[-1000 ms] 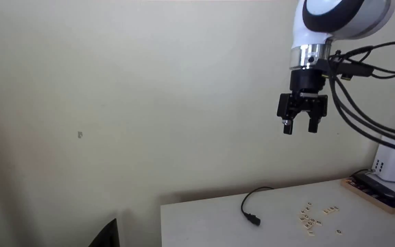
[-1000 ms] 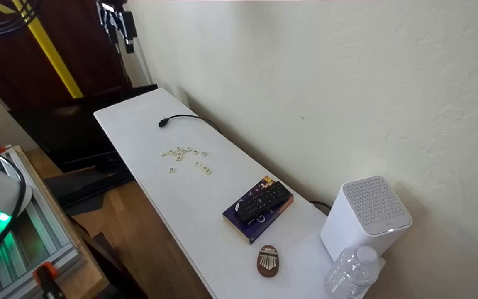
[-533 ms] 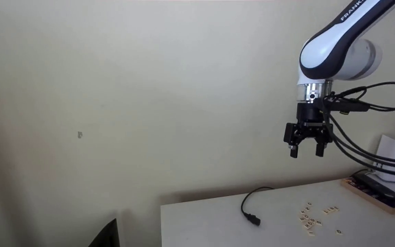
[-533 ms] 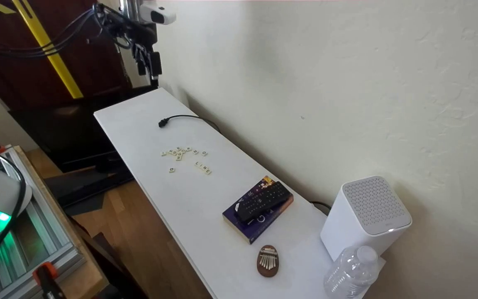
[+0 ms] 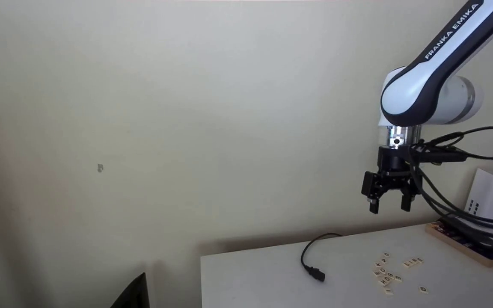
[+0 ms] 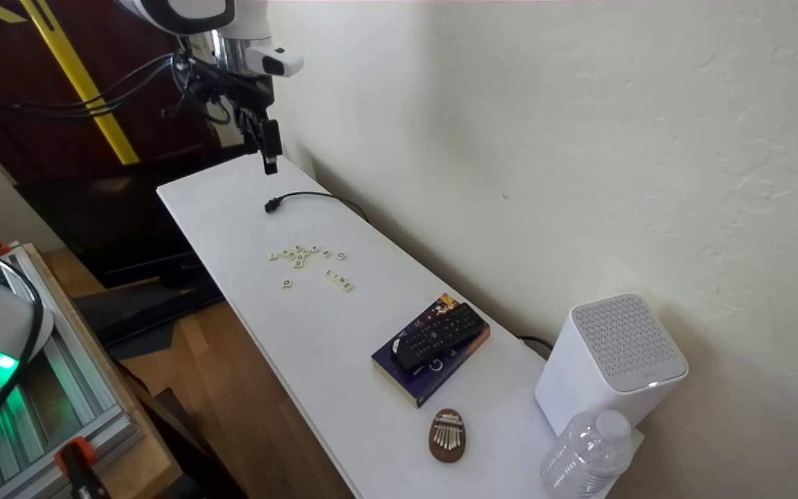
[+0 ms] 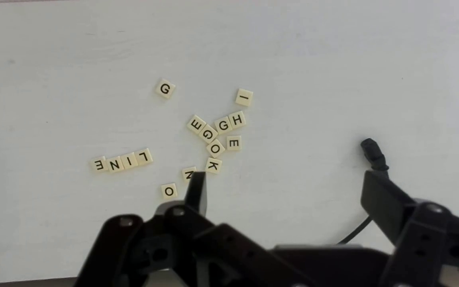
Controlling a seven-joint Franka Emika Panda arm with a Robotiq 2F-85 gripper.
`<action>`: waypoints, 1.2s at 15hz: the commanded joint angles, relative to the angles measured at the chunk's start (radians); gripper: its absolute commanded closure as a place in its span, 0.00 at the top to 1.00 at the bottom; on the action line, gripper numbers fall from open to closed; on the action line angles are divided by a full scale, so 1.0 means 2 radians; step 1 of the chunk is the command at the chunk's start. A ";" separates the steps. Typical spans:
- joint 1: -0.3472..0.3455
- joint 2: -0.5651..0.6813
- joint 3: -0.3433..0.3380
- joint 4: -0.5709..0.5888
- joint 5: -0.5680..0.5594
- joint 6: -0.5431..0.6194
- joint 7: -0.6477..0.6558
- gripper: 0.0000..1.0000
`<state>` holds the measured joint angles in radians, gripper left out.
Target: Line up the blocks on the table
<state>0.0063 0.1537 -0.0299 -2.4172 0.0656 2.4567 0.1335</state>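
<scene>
The blocks are small pale letter tiles on the off-white table [image 5: 272, 273]. In the wrist view a short row reads LINE [image 7: 129, 161]. To its right lies a loose cluster with an O tile [image 7: 215, 148] and a K tile [image 7: 213, 165]. A G tile [image 7: 165, 88] and an I tile [image 7: 244, 97] lie apart. Tiles also show in both exterior views [image 5: 387, 280] [image 6: 300, 258]. My gripper [image 7: 285, 181] is open and empty, fingers pointing down, well above the table [image 5: 390, 208] [image 6: 271, 168]. Its left finger partly hides an N tile [image 7: 188, 173] in the wrist view.
A black cable [image 6: 273, 204] with a plug lies near the tiles, under the right finger in the wrist view [image 7: 374, 153]. A book [image 6: 406, 381] bears a remote [image 6: 440, 336]. A kalimba [image 6: 447, 435], a white speaker [image 6: 610, 353] and a clear bottle [image 6: 589, 454] stand beyond.
The arm has come down a long way and the gripper has shifted somewhat to the right in both exterior views. The gripper has stayed open. The tiles have not moved.
</scene>
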 commanded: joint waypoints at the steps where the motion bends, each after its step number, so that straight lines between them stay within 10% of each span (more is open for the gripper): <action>1: -0.016 -0.011 -0.016 -0.034 -0.006 0.043 0.005 1.00; 18: -0.043 0.036 -0.048 -0.027 -0.007 0.059 0.031 1.00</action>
<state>-0.0758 0.1575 -0.1186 -2.5035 0.0657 2.5635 0.1436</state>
